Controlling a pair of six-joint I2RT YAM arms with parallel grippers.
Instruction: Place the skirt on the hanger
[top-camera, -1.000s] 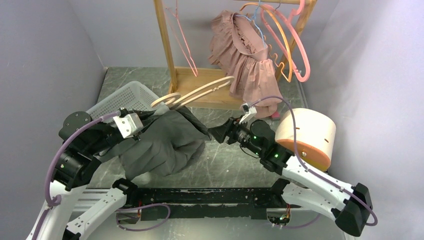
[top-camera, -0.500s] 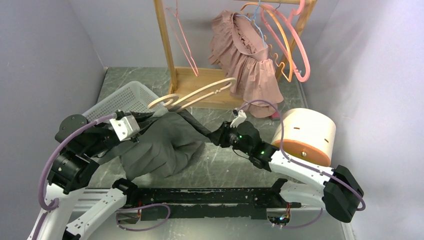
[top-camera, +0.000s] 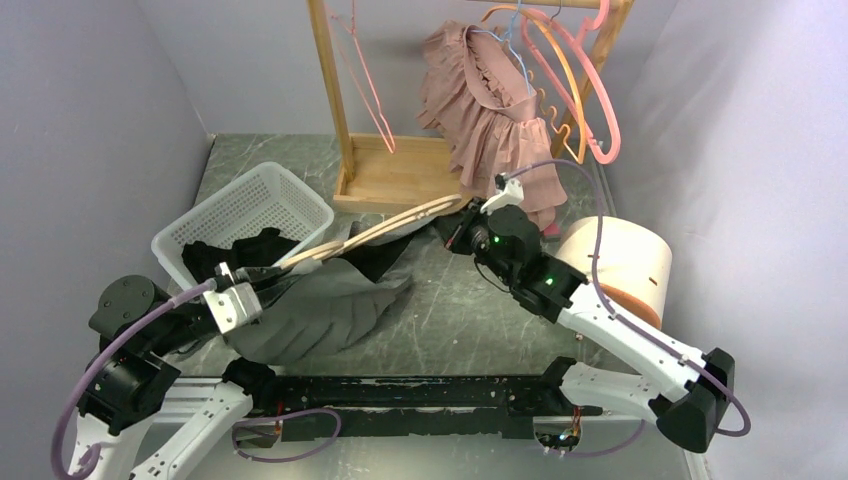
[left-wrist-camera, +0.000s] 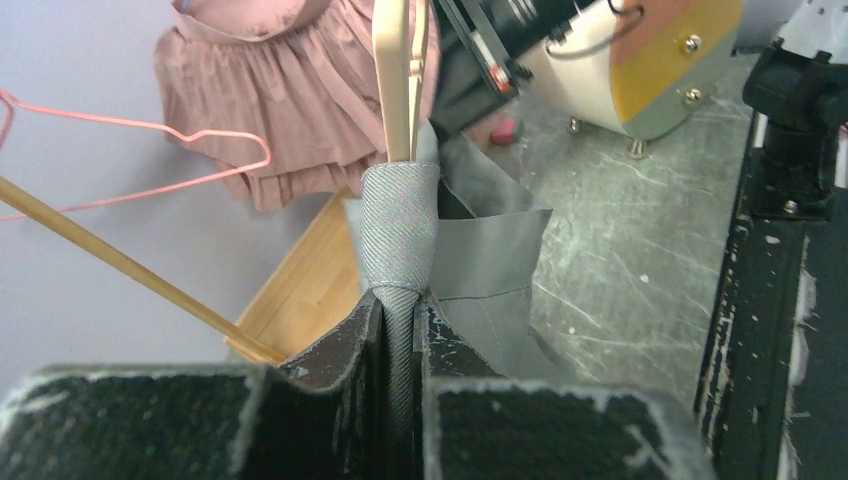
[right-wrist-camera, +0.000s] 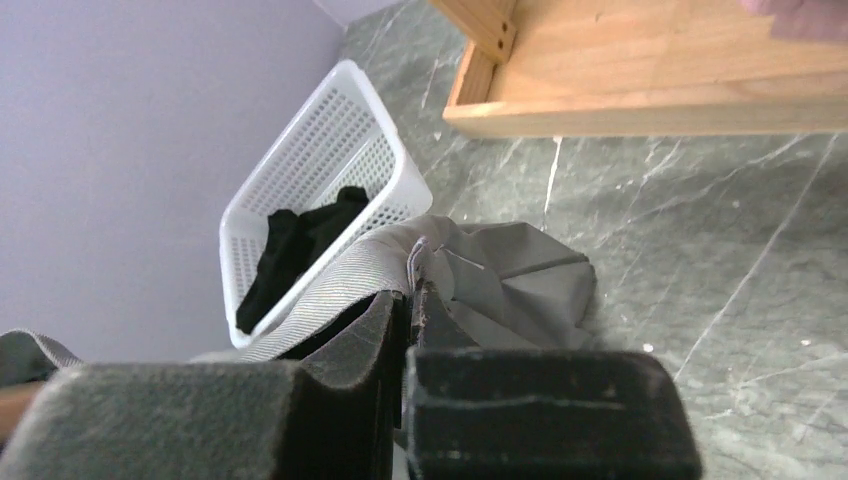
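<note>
Since 1 s ago: left hand (top-camera: 268, 280) has dropped back toward the near-left corner, taking skirt (top-camera: 325, 310) and hanger (top-camera: 370, 232) down with it. Right hand (top-camera: 450, 225), then parted beside the skirt's edge, has travelled out to the hanger's far tip and closed. White basket (top-camera: 245, 205), earlier half covered by cloth, now mostly exposed.

Left hand: clenched on a fold of the grey skirt. In the left wrist view the cloth runs up between the fingers (left-wrist-camera: 330, 365) and wraps the hanger's near end just ahead of them. Hanger runs straight away from this hand toward the right hand.

Right hand: clenched, pinching a ridge of the skirt's grey band between its pads (right-wrist-camera: 350, 330). More of the cloth lies bunched on the counter (right-wrist-camera: 700, 260) just ahead of and below this hand.

Skirt: strung between the two hands along the hanger, bulk sagging onto the counter beside the left hand. Whether the hanger sits inside the waistband all along: cannot tell.

Basket lies beyond the left hand, black garment (top-camera: 240, 252) inside. Base of wooden rack (top-camera: 390, 175) just beyond the right hand. Pink dress (top-camera: 490, 110) hangs on the rack, above that hand.
</note>
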